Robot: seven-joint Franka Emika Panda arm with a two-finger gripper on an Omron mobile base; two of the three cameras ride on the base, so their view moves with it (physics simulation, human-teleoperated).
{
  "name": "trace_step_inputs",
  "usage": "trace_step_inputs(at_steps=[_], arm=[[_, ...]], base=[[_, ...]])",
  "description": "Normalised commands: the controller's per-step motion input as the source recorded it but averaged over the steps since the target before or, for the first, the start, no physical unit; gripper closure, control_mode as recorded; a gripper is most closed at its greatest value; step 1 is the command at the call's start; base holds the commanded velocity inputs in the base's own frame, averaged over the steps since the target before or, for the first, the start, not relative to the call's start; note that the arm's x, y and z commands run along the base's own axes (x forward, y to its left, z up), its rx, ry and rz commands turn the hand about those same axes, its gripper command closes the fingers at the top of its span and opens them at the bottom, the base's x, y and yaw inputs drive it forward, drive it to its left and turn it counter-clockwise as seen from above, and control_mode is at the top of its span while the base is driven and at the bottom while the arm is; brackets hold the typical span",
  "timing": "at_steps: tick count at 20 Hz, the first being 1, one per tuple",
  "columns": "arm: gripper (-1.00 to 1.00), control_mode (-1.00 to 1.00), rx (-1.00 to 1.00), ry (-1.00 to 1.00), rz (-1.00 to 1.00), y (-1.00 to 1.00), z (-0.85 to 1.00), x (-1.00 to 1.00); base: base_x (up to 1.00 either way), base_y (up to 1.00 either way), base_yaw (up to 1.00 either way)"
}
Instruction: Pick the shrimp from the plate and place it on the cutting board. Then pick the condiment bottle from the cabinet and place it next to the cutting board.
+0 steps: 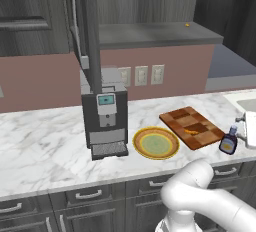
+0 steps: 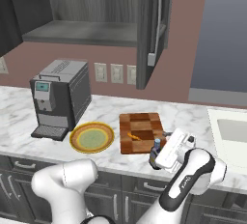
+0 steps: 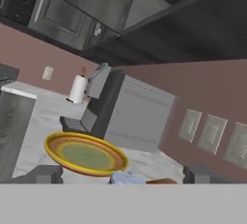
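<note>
The shrimp (image 1: 191, 131) (image 2: 134, 136) lies on the checkered cutting board (image 1: 191, 126) (image 2: 141, 129). Left of the board is the plate (image 1: 155, 142) (image 2: 91, 137) (image 3: 86, 154), with nothing on it. The condiment bottle (image 1: 229, 143) (image 2: 156, 147) stands upright on the counter by the board's near right corner; its pale cap (image 3: 128, 177) shows low in the hand view. My gripper (image 1: 240, 126) (image 2: 157, 156) (image 3: 123, 175) is open, its fingertips (image 3: 46, 174) spread wide on either side of the bottle. The cabinet (image 1: 150, 33) (image 2: 82, 32) hangs open above with a bare shelf.
A coffee machine (image 1: 104, 118) (image 2: 60, 97) (image 3: 130, 117) stands left of the plate. The sink (image 1: 245, 103) (image 2: 231, 131) lies to the right. The open cabinet door (image 1: 90, 26) (image 2: 149, 25) juts out over the counter. A paper towel roll (image 3: 77, 89) stands far behind.
</note>
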Motion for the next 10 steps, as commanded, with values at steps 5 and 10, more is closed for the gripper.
trace_step_inputs(at_steps=[5,10], arm=[[-1.0,-1.0,-0.2,-0.01,0.0,0.0,0.37,-0.24],[-1.0,-1.0,-0.32,-0.09,-0.04,-0.05,0.32,-0.34]], base=[[0.0,0.0,0.0],[0.0,0.0,0.0]])
